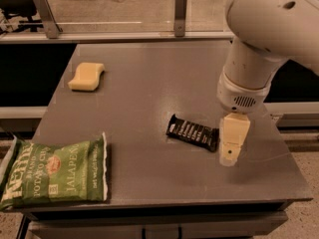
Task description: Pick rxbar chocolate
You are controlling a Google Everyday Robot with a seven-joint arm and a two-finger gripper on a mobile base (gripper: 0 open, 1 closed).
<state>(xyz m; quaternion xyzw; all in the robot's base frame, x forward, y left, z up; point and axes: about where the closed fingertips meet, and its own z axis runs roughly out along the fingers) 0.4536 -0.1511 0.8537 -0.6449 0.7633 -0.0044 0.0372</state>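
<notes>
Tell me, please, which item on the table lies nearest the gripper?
The rxbar chocolate, the black bar beside the gripper; the yellow sponge and green chip bag lie far off.

Dim warm lt, gripper [230, 157] nr rxbar chocolate [192, 132]

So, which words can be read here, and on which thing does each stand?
"POTATO CHI": green chip bag.
"JALAPEN": same bag; its smaller print is unreadable.
White rows on the black snack bar: too blurred to read.
No text: the sponge, or the gripper beside the bar's right end.
</notes>
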